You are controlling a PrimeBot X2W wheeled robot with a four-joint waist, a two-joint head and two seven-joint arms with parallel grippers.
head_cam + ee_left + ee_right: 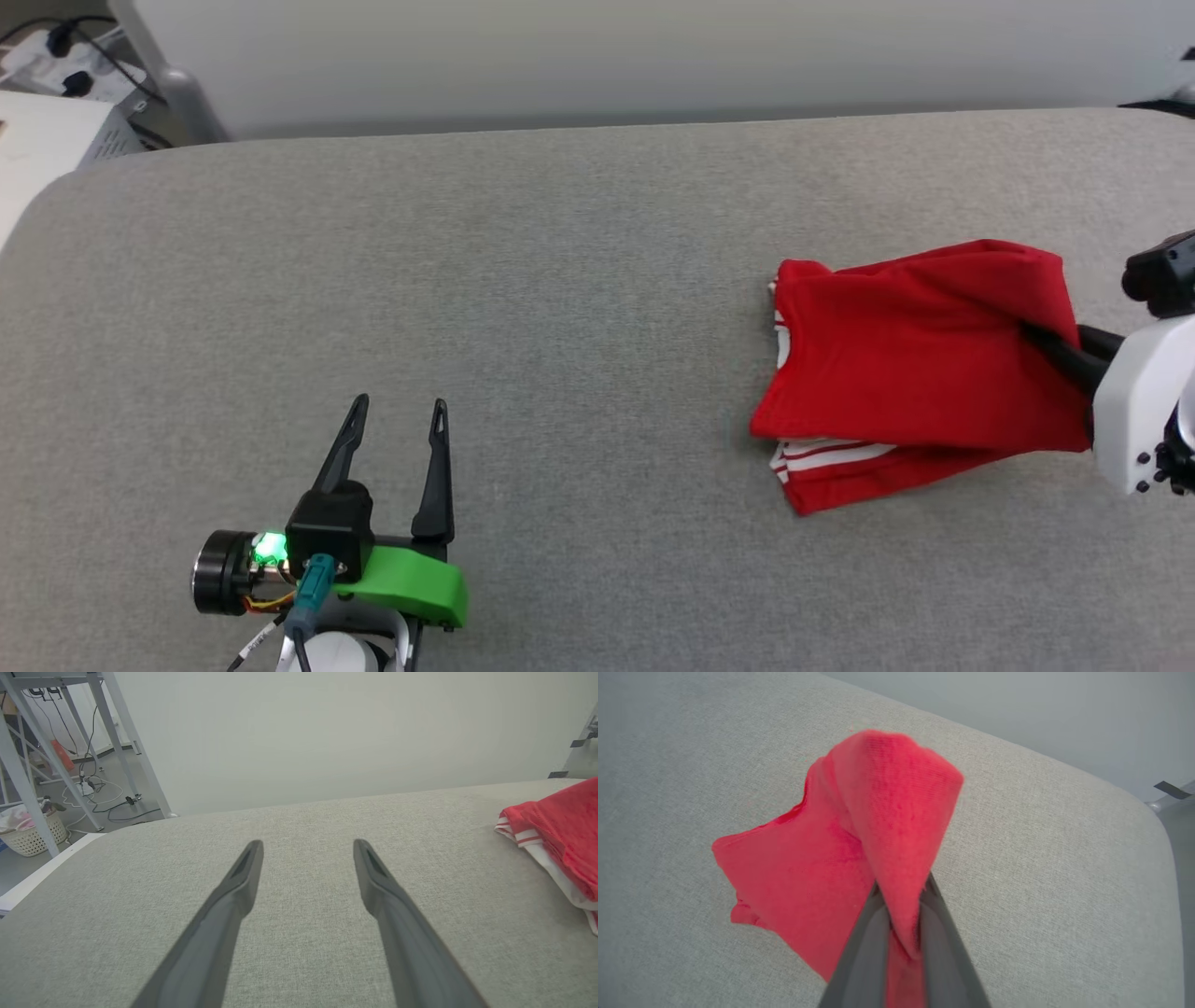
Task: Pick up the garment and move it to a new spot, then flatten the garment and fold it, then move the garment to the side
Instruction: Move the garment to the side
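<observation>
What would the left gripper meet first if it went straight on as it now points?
The way looks free: ahead of the left gripper lies grey surface to its far edge. Depth is unclear; if tilted down, it would touch that surface first. The garment lies off to the right.

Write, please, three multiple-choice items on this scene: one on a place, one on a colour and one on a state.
1. Where on the grey surface does the garment lie? A. robot's right side B. centre C. robot's left side
2. What colour is its main cloth? A. blue B. red C. green
3. How is the left gripper? A. open, empty B. shut on the garment C. shut, empty
Answers: 1 A, it lies by the right gripper, shut on it. 2 B, red with white striped trim. 3 A, its fingers stand apart over bare surface.
</observation>
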